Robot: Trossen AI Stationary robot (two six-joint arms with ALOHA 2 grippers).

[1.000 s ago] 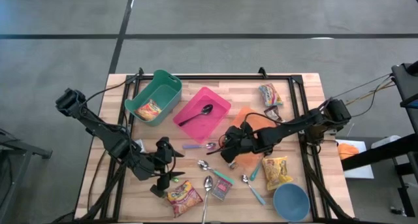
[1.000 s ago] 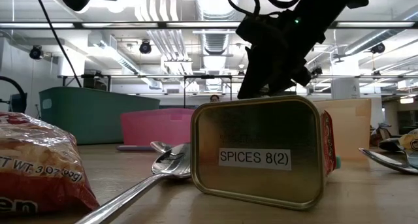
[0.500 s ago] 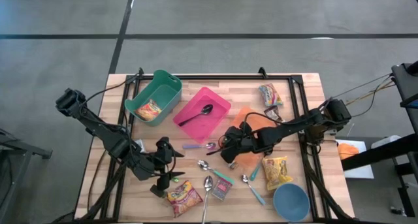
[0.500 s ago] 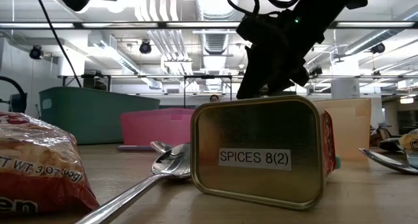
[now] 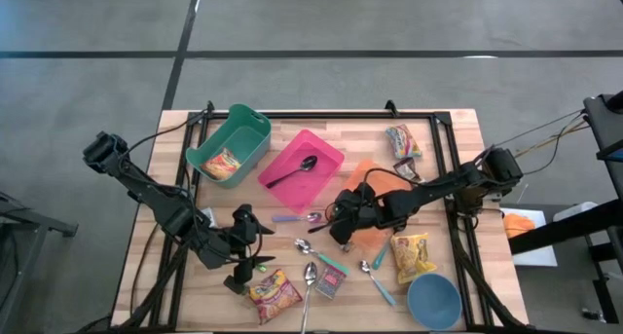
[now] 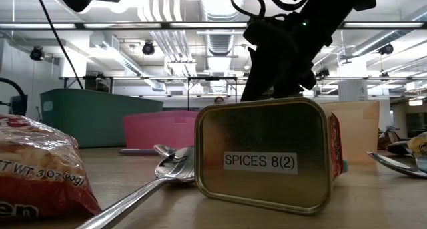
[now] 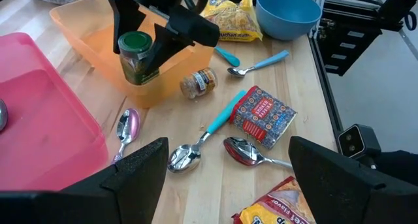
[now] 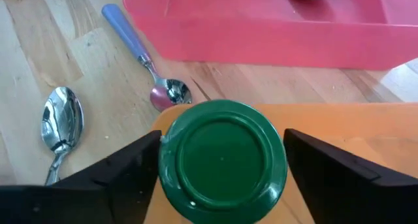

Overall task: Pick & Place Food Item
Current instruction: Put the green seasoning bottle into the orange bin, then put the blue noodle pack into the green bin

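A robotics laboratory in an industrial hall is indicated by exposed ceiling ducts (image 6: 220, 29) and strip lights (image 6: 167, 25); a wooden bench (image 5: 185, 276) on a polished concrete floor (image 5: 389, 22); a labelled spice tin (image 6: 263, 159).

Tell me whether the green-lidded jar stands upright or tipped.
Upright: the green-lidded jar stands lid-up in the orange bin, between the right gripper fingers.

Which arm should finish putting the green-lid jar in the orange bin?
Probably the right. The right gripper is already around the green-lid jar over the orange bin, fingers either side. The left gripper waits, open, farther off near the noodle packet.
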